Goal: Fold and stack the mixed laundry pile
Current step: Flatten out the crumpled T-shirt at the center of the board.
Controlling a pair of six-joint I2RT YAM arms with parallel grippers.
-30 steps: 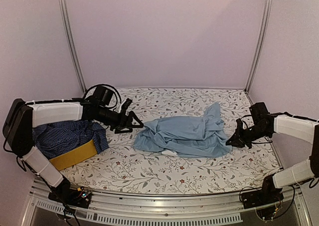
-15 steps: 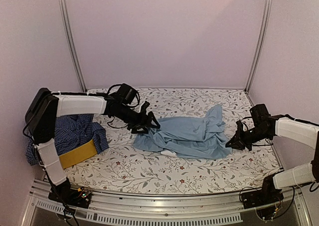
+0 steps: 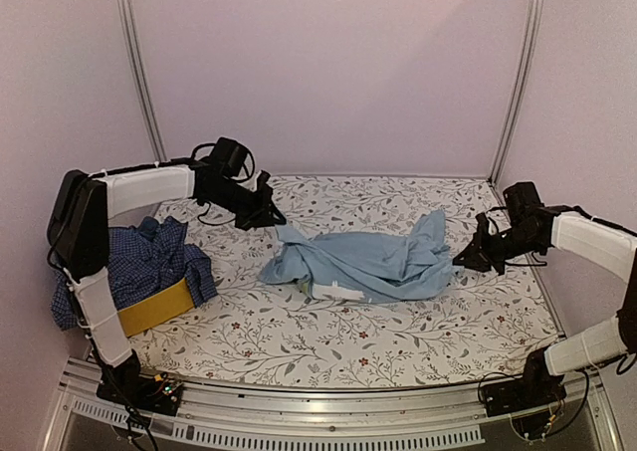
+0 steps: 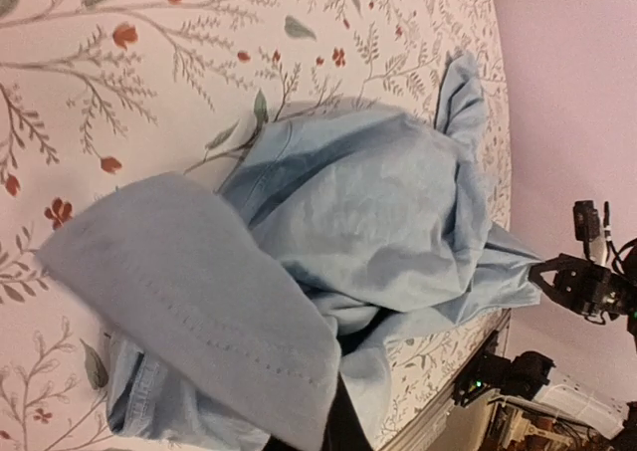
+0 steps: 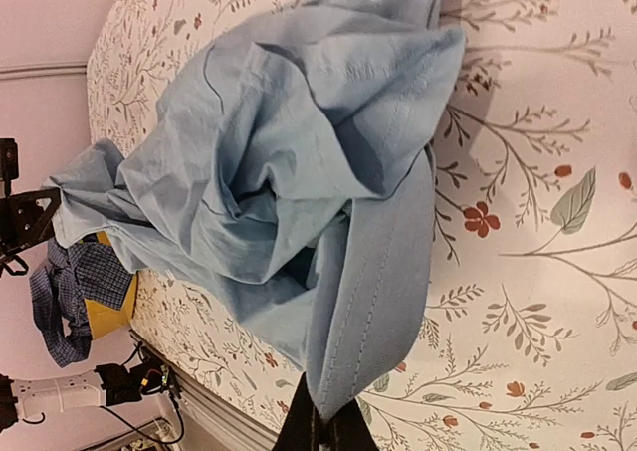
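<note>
Floral-covered table (image 3: 299, 341) carries a light blue shirt (image 3: 368, 262); left tool (image 3: 271, 217) and right tool (image 3: 466, 262) are clamped on its opposite ends. I'd draw them apart evenly, low, until flat.

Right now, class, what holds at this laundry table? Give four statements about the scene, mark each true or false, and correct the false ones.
1. The light blue shirt lies on the floral table cover between the two arms. True.
2. The checked shirt lies folded flat at the table's middle. False: it is bunched in the yellow basket at the left.
3. The left jaws and the right jaws are each shut on an edge of the light blue shirt. True.
4. The light blue shirt is neatly folded. False: it is crumpled.
</note>
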